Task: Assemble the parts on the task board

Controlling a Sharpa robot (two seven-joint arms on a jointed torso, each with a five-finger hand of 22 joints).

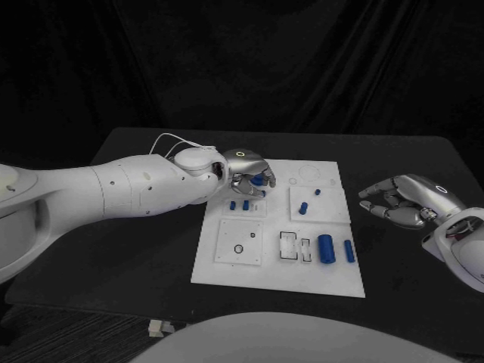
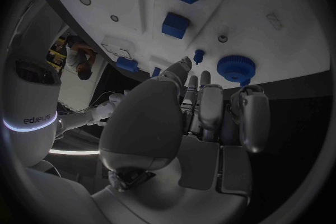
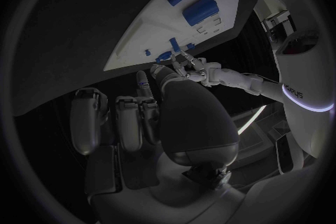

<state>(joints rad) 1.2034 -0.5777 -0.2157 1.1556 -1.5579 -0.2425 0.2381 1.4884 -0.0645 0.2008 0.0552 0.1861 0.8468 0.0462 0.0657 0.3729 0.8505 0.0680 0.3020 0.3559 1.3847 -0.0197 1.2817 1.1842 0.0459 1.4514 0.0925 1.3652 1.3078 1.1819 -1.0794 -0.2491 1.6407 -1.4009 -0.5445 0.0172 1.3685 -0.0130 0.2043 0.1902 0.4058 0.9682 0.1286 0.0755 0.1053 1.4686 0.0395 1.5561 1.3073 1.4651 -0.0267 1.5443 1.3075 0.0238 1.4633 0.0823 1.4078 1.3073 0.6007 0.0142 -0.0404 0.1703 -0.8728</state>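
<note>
over the task board's (image 1: 226,268) far left corner, left hand (image 1: 246,171) reached for a round blue part (image 1: 259,181); right hand (image 1: 404,200) hovered beside the board, fingers curled, holding nothing.

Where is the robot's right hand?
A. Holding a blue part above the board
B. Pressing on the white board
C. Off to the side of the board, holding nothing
C: the right hand hangs beside the board, over the black table, with nothing in its curled fingers.
</note>
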